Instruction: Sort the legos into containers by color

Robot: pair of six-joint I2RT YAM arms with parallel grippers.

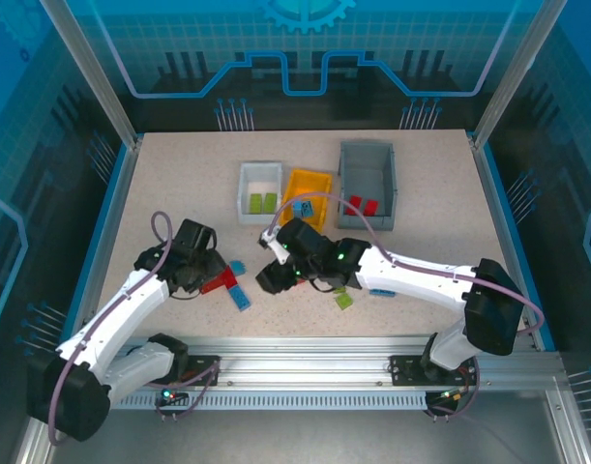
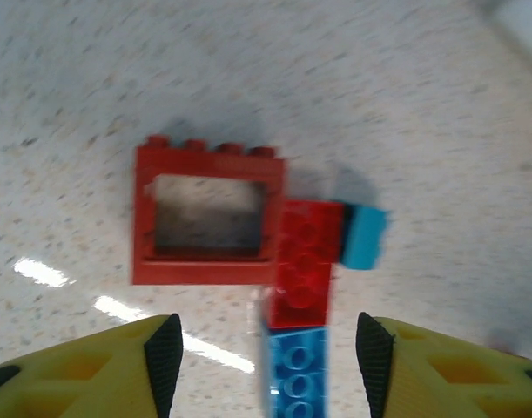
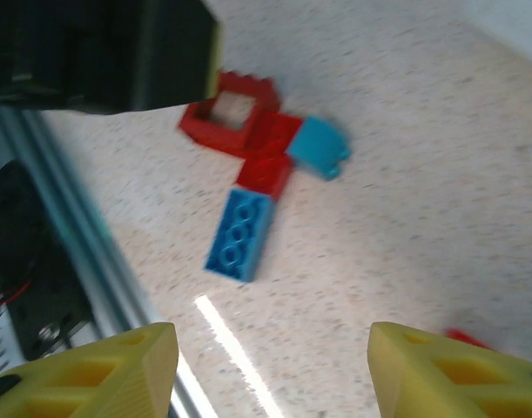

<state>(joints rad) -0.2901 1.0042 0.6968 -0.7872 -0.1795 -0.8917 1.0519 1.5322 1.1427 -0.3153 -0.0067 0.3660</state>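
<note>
The top camera is looking down from above and behind my bases at the whole table (image 1: 179, 184). Both my wrist cameras are peering down close, sharing the red frame brick (image 2: 209, 163).

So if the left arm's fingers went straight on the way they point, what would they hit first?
Probably the blue brick between the open left fingers, then the red brick beyond it; depth is unclear.

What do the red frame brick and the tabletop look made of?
Red frame brick: likely moulded hard plastic, semi-glossy; even colour, crisp studs along one edge. Tabletop: speckled laminate or stone-effect sheet, I can't tell which; smooth and shiny, given the light streaks reflected on it.
</note>
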